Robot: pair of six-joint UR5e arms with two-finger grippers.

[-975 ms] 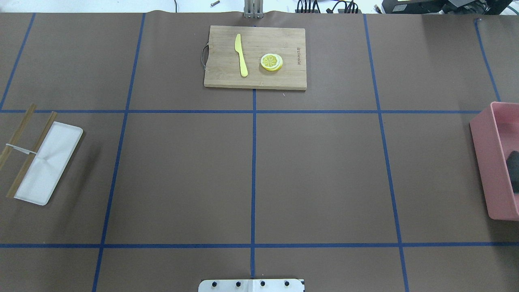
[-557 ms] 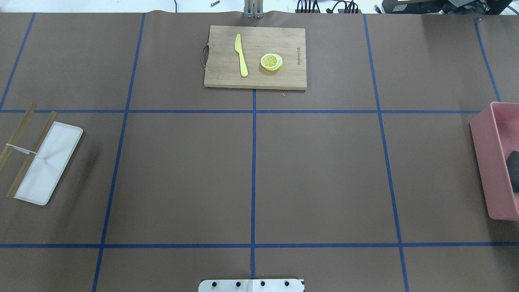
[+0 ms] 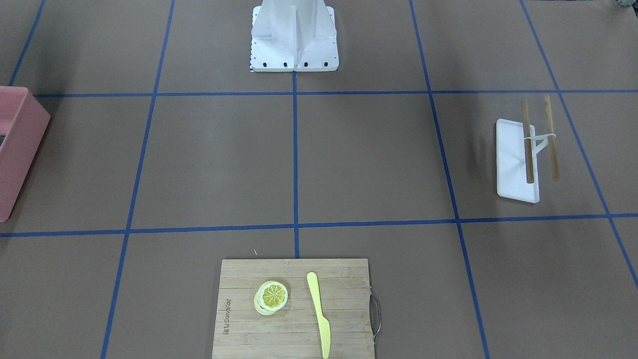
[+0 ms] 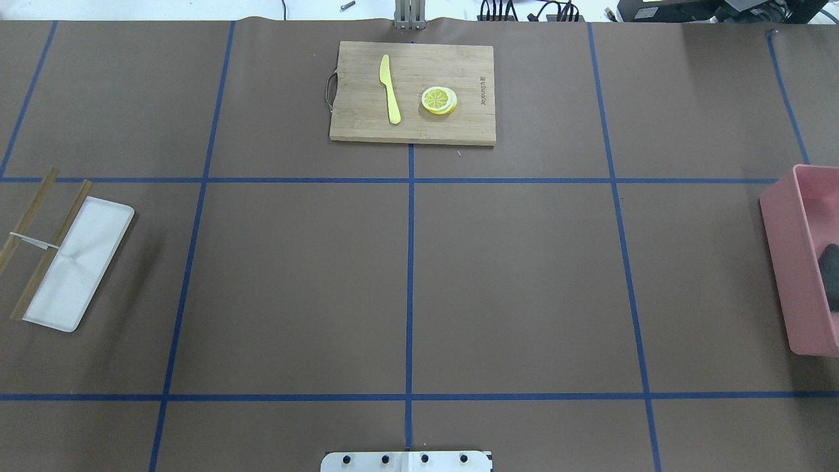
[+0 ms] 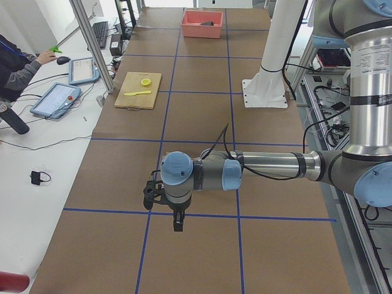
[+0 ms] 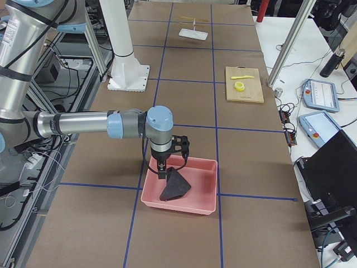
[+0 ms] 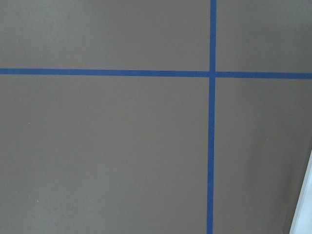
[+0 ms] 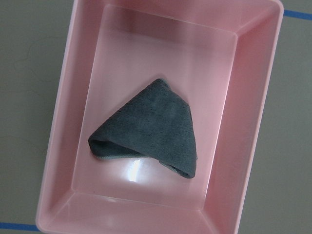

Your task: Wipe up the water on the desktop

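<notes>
The desktop (image 4: 295,282) is a matte brown surface with a grid of blue tape lines; I see no water on it. A dark grey cloth (image 8: 151,126) lies folded in a pink bin (image 8: 58,122) at the table's right end. In the exterior right view my right gripper (image 6: 162,170) hangs high above the cloth (image 6: 174,187) in the bin (image 6: 178,207); I cannot tell if it is open. In the exterior left view my left gripper (image 5: 177,220) hangs over bare desktop (image 5: 202,128) near a tape crossing; I cannot tell if it is open.
A bamboo cutting board (image 4: 459,65) with a yellow knife (image 4: 390,88) and lemon slices (image 4: 438,99) lies at the far middle. A small white tray (image 4: 72,288) with two wooden sticks (image 4: 52,246) sits at the left. The robot's white base (image 3: 294,35) stands at the near edge.
</notes>
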